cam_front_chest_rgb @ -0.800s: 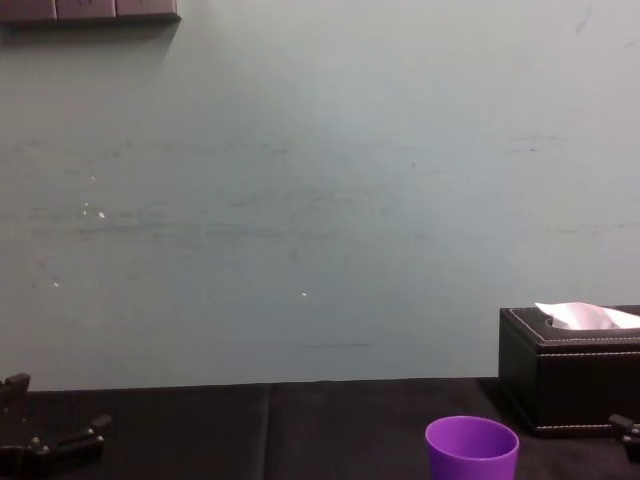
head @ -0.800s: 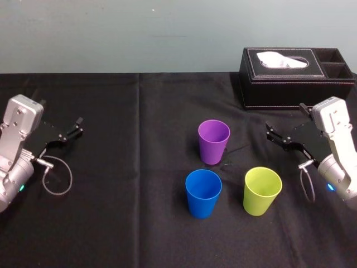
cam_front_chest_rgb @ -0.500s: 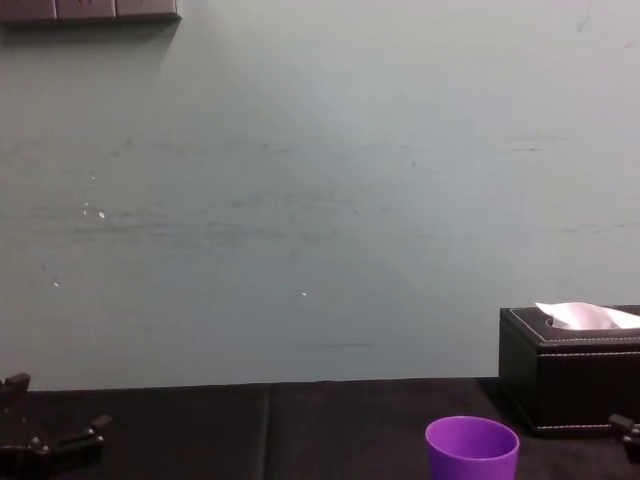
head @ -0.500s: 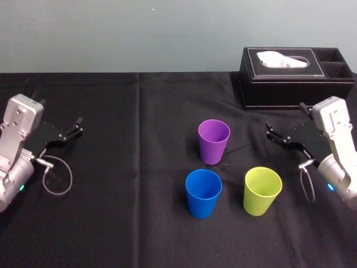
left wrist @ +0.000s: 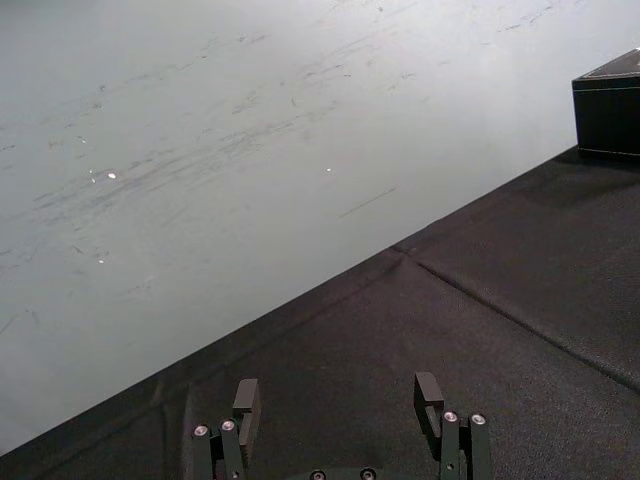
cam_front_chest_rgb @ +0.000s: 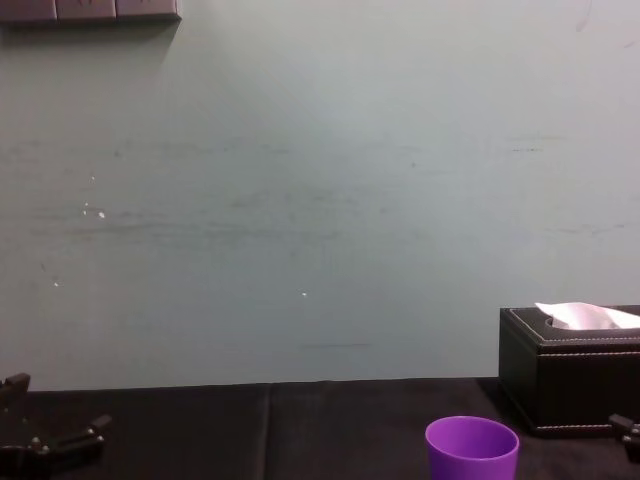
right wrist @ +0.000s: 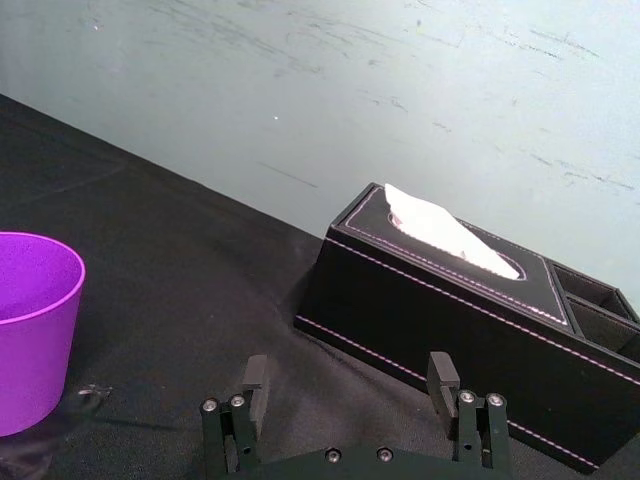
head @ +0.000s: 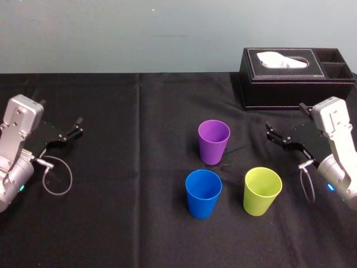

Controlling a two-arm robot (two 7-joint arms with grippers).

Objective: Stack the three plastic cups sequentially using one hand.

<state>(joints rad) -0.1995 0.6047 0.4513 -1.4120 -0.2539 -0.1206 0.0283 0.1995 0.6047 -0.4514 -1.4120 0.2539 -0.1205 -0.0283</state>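
Three cups stand upright and apart on the black table. The purple cup [head: 213, 141] [right wrist: 30, 325] [cam_front_chest_rgb: 471, 449] is farthest back, the blue cup [head: 203, 193] stands in front of it and the yellow-green cup [head: 261, 191] to the blue one's right. My right gripper [head: 285, 127] [right wrist: 347, 387] hovers open and empty at the right, beside the yellow-green cup and apart from it. At the table's left side my left gripper [head: 76, 127] [left wrist: 338, 396] hovers open and empty, far from the cups.
A black tissue box [head: 295, 77] [right wrist: 450, 310] [cam_front_chest_rgb: 570, 370] with white tissue sits at the back right, behind the right gripper. A grey cable loop [head: 57, 181] hangs by the left arm. A pale wall bounds the table's far edge.
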